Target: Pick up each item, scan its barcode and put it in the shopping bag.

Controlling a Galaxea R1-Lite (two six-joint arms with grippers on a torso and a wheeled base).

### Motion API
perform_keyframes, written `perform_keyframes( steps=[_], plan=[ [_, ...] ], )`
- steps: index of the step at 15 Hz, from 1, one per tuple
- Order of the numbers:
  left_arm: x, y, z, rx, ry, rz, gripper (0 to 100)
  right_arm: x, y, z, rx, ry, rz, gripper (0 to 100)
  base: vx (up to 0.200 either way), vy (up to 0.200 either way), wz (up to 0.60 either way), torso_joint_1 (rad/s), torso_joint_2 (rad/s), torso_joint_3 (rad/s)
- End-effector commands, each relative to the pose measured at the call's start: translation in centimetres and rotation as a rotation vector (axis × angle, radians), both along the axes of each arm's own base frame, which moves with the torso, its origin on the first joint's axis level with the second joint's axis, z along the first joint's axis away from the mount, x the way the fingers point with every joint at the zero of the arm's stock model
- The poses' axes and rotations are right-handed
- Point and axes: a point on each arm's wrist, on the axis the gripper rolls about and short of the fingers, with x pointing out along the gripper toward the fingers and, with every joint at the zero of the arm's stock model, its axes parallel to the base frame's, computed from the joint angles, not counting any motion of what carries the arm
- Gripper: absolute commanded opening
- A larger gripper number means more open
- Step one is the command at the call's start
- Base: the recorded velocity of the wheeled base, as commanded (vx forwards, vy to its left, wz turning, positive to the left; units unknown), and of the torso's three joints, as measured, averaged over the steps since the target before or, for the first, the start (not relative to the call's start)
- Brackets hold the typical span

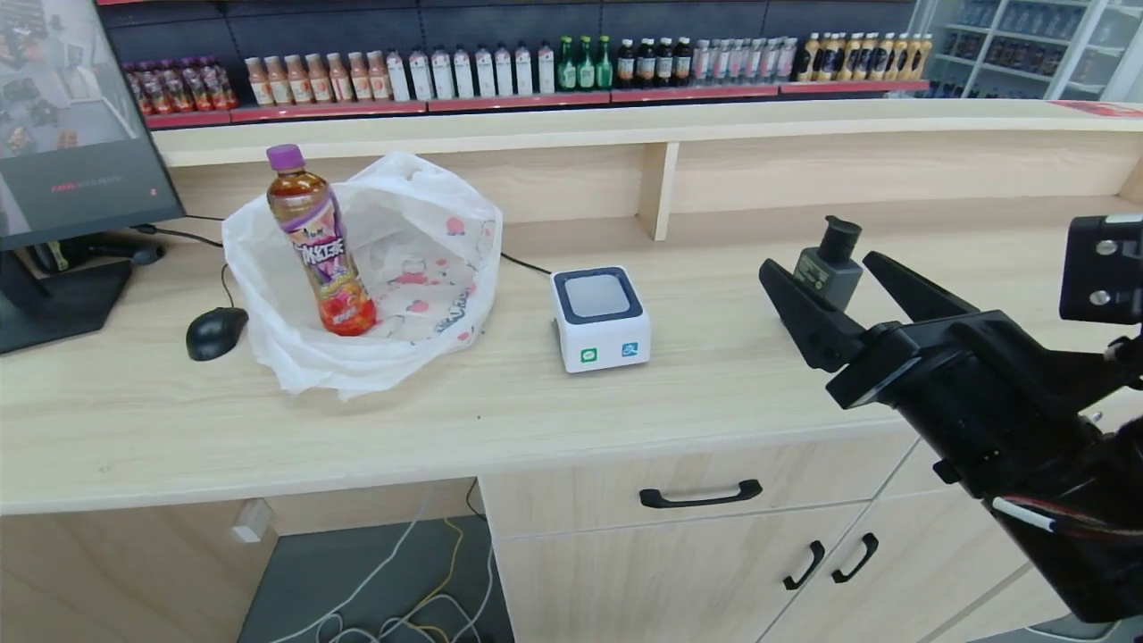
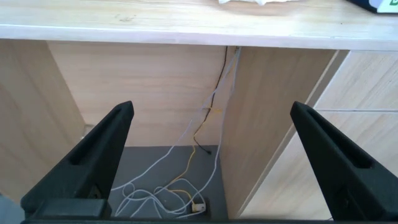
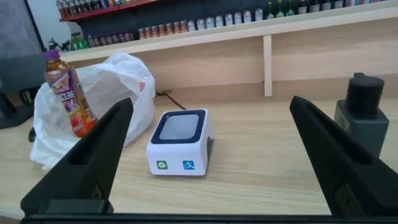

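Bright even light, soft shadows, bowed edges

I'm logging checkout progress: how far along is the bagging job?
Done: the drink bottle stands in the shopping bag. In hand: nothing; the right gripper is open near the small grey bottle, and the left gripper is open below the counter edge. Left: the small grey bottle sits on the counter, to be scanned at the scanner and bagged.

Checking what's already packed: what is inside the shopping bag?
A purple-capped bottle stands in the shopping bag. The bag's crumpled near wall covers part of its floor, so smaller items there cannot be ruled out.
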Motion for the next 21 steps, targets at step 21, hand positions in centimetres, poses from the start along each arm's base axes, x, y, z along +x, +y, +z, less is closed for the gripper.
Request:
perform_keyframes(
  steps=[21],
  plan=[
    [0.0, 0.0, 0.0, 0.004, -0.002, 0.0, 100, 6.5, 1.6, 2.0, -0.184, 0.121, -0.228, 100, 0.0, -0.067, 0.0, 0.0, 0.0, 0.001]
  ],
)
